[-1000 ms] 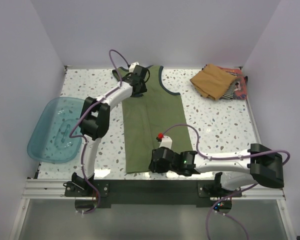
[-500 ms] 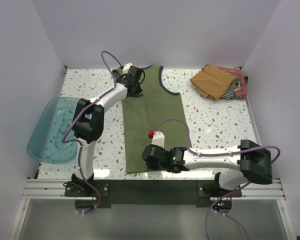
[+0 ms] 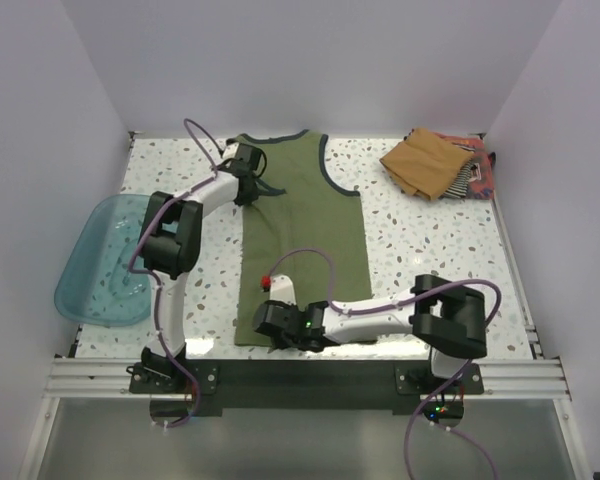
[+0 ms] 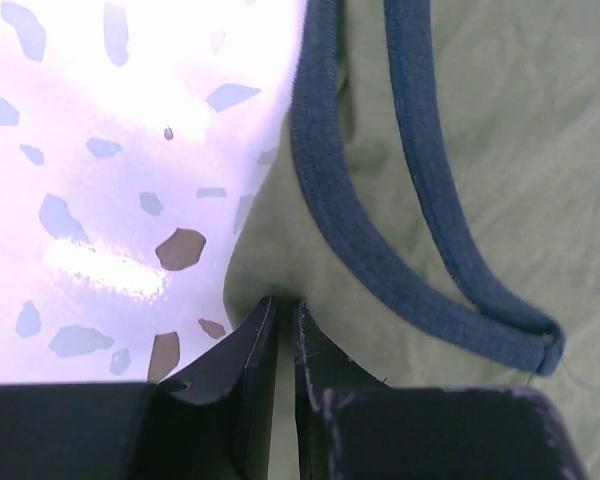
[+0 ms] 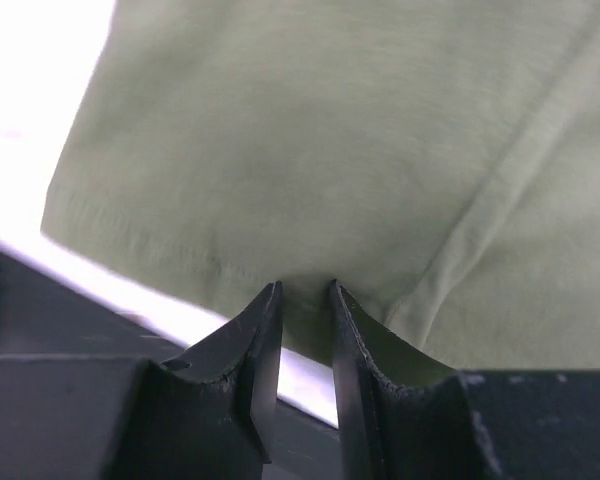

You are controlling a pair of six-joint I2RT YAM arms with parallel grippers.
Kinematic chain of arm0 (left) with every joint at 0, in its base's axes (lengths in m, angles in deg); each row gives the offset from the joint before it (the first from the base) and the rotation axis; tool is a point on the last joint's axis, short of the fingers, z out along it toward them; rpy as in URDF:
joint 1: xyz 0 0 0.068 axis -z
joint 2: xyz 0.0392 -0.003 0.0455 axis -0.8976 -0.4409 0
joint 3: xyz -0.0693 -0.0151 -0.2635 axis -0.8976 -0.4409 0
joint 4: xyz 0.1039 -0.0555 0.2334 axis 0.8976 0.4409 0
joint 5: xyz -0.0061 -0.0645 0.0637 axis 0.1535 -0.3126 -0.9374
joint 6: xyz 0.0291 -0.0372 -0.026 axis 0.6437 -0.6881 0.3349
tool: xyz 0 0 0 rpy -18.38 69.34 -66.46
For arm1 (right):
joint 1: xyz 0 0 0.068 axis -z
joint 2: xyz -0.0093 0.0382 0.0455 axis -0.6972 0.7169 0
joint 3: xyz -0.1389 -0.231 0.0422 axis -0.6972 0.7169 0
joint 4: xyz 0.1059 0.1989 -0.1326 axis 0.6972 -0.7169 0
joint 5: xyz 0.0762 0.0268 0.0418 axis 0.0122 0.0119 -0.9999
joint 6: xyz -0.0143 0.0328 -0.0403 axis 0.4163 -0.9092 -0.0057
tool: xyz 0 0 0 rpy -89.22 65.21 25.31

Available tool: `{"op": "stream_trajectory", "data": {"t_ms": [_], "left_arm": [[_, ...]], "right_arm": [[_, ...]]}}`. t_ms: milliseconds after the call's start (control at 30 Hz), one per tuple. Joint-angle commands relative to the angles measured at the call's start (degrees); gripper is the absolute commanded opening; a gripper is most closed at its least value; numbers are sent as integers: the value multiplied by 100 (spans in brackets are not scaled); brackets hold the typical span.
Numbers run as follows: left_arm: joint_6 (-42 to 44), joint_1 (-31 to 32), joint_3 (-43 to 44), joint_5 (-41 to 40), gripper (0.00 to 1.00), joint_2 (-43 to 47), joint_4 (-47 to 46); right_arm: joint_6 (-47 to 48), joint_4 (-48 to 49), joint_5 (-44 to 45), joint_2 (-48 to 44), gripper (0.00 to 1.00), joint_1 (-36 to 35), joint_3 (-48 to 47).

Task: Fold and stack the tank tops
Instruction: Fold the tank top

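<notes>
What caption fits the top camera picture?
Left gripper and right gripper press on the spread-out olive tank top.

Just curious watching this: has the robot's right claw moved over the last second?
Yes. The right gripper slid left, toward the translucent teal plastic tub, pressing on the olive green cloth tank top by its near hem.

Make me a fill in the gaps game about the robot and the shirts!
The tank top spread flat on the table is ____. The left end effector presses on its far end; the right end effector presses on its ____ end. The teal tub sits at the table's ____ side. The other tops are piled in the far ____ corner.
Missing words: green, near, left, right.
</notes>
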Motion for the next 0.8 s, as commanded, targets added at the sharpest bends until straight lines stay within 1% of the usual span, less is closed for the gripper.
{"op": "stream_trajectory", "data": {"t_ms": [0,67,133,167,200,233,333,367,433,467,533,567,600,633,667,700,733,767], "left_arm": [[117,-184,107,-123,17,-111,-103],[214,-281,230,-80,18,-190,-33],[319,-387,388,52,21,-190,3],[442,-422,432,79,25,-147,-6],[513,-448,537,166,26,-129,-15],[592,-448,590,219,28,-94,-23],[768,-448,740,456,39,143,-102],[838,-448,758,535,45,326,-216],[882,-440,767,764,54,616,-304],[891,-431,793,860,57,723,-383],[900,-378,854,1037,62,881,-367],[935,-300,924,1054,63,1039,-305],[953,-238,934,1020,64,1118,-261],[961,-177,925,1011,65,1302,-235],[953,-28,855,1010,65,1391,-174],[909,60,768,1002,65,1505,-129],[874,279,636,1010,65,1750,-138],[856,412,322,993,65,1891,-181]], "right_arm": [[65,665,-732,666,29,-289,-349],[56,982,-910,912,30,-289,-647],[109,861,-867,1053,31,-298,-1041],[170,773,-814,1036,32,-272,-1113],[214,781,-735,984,33,-202,-1149],[249,781,-691,809,35,-166,-1175],[311,711,-533,449,40,18,-1106],[311,624,-489,143,41,71,-1062],[346,588,-497,-289,41,308,-816],[346,553,-515,-735,41,413,-728],[390,282,-585,-1124,43,878,-526],[425,158,-646,-1465,43,1089,-490],[504,35,-655,-1591,44,1552,-464],[713,-192,-682,-1705,46,1809,-420],[837,-334,-812,-1784,46,2395,-437],[952,-474,-901,-1785,46,2714,-490],[1266,-519,-1084,-1759,47,3039,-499],[1426,-528,-1365,-1715,47,3695,-508]]}}
